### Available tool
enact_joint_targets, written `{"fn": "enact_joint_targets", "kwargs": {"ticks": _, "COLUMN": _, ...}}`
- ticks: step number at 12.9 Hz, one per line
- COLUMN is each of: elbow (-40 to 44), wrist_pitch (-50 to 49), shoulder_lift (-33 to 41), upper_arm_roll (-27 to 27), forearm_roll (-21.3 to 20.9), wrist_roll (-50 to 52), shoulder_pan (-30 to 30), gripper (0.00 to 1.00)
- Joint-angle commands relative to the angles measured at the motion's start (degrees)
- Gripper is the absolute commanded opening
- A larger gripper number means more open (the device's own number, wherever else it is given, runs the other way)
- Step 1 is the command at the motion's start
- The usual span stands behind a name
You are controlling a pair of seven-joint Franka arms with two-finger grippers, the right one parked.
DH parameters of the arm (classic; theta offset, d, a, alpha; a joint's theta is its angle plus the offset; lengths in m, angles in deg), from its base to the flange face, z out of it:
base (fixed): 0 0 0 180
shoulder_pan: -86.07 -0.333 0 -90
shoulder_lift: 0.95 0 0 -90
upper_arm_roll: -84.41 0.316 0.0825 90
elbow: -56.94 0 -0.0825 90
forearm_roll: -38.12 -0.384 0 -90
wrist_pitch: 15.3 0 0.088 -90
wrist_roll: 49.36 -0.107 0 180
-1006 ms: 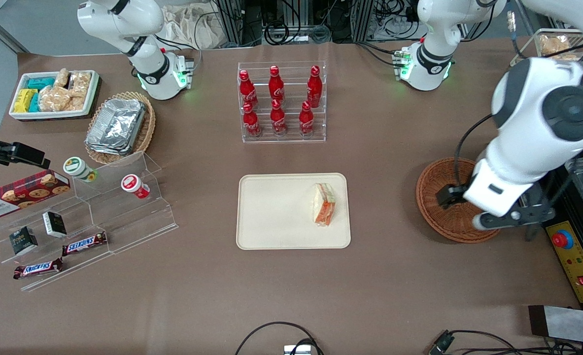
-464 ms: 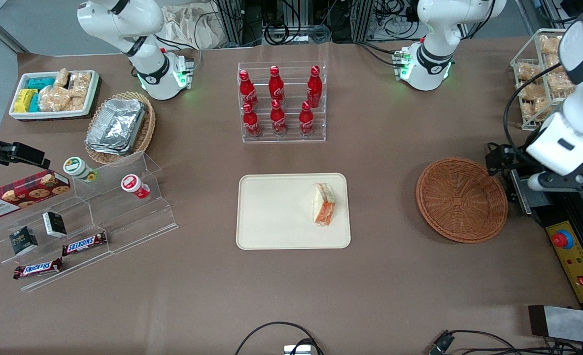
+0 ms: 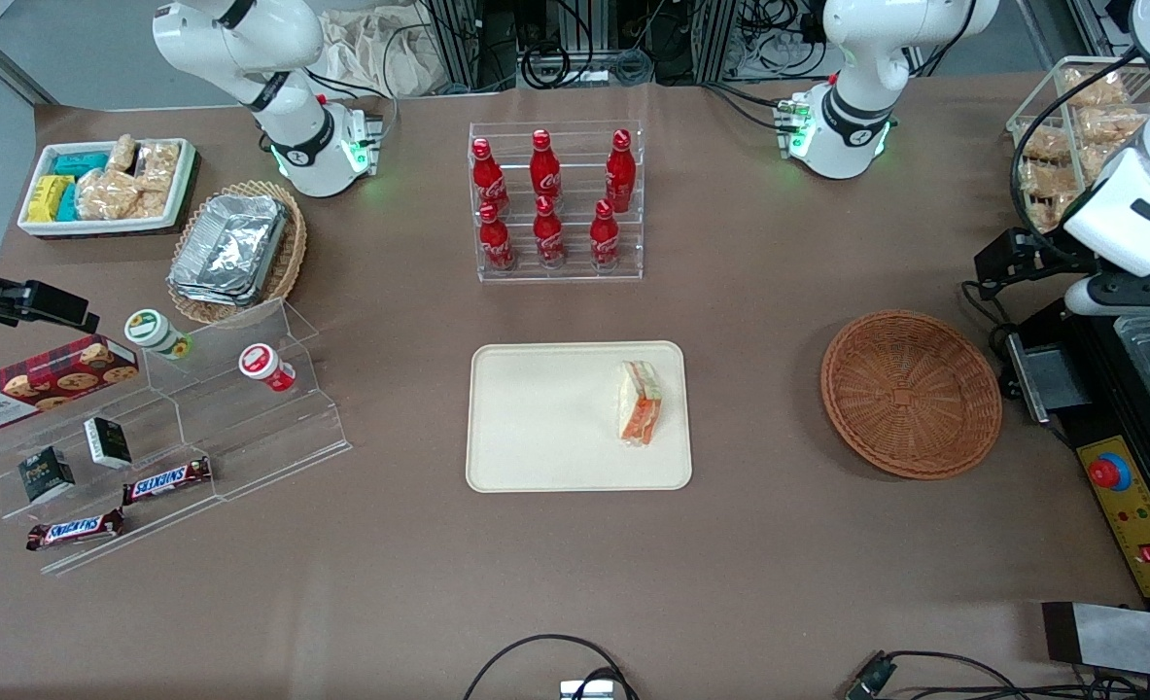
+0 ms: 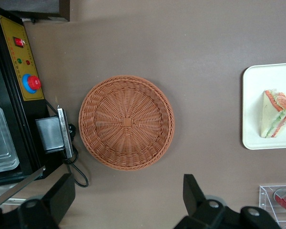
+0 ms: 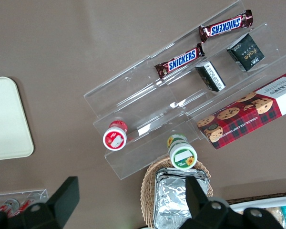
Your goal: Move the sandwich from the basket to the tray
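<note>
On the tray (image 3: 545,418), sandwich (image 3: 638,402), apex farther from the camera; claw (image 4: 126,200) agape above the basket (image 3: 910,393)

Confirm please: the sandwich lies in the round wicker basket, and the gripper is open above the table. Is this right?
Not quite. The front view shows the sandwich lying on the tray; the basket holds nothing. The gripper is indeed open above the table.

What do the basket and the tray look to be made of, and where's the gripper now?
Basket: woven wicker, reddish-brown, matte, weave rings visible. Tray: smooth cream, probably plastic, with a low moulded rim; the sandwich lies on it. Gripper: open, raised above the table beside the basket.
</note>
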Motion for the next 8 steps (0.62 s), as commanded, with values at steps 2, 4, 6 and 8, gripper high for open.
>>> {"fn": "enact_joint_targets", "kwargs": {"ticks": 2, "elbow": -1.0, "wrist_pitch": -2.5, "shoulder_lift": 2.0, "upper_arm_roll": 1.5, "forearm_roll": 2.9, "wrist_roll": -1.2, "shoulder_pan": 0.4, "gripper": 1.00}}
{"fn": "enact_joint_targets", "kwargs": {"ticks": 4, "elbow": -1.0, "wrist_pitch": -2.7, "shoulder_lift": 2.1, "upper_arm_roll": 1.5, "forearm_roll": 3.3, "wrist_roll": -1.1, "shoulder_pan": 0.4, "gripper": 1.00}}
{"fn": "enact_joint_targets", "kwargs": {"ticks": 6, "elbow": -1.0, "wrist_pitch": -2.7, "shoulder_lift": 2.0, "upper_arm_roll": 1.5, "forearm_roll": 4.4, "wrist_roll": -0.9, "shoulder_pan": -0.1, "gripper": 1.00}}
{"fn": "enact_joint_targets", "kwargs": {"ticks": 8, "elbow": -0.5, "wrist_pitch": -3.7, "shoulder_lift": 1.6, "upper_arm_roll": 1.5, "forearm_roll": 5.0, "wrist_roll": -0.8, "shoulder_pan": -0.3, "gripper": 1.00}}
